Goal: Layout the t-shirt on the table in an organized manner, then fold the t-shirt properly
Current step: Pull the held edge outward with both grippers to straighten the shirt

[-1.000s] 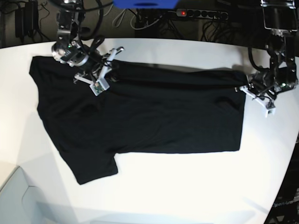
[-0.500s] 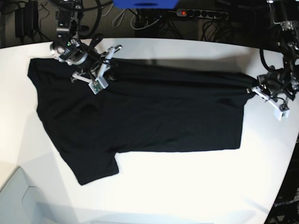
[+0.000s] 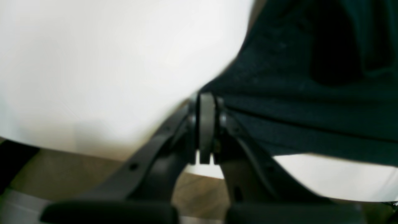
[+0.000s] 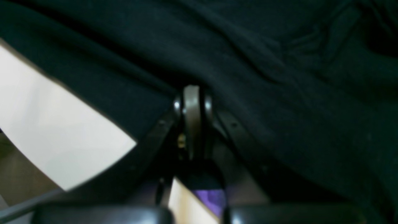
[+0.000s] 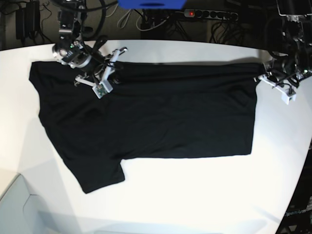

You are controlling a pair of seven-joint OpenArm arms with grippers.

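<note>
The black t-shirt lies spread on the white table, its hem on the right and one sleeve at the lower left. My left gripper is shut on the shirt's far right hem corner; the left wrist view shows the fingers pinched on black cloth above the table. My right gripper is shut on the shirt's upper edge near the shoulder; in the right wrist view the fingers are closed under dark folds. The print, patch and tag are hidden.
The table's curved edge runs close by the left arm on the right. Cables and a power strip lie behind the far edge. A pale grey surface sits at the lower left corner.
My left gripper has pulled the hem corner up and away, toward the table's far right edge, stretching the shirt's top edge straighter. My right gripper has stayed almost still.
</note>
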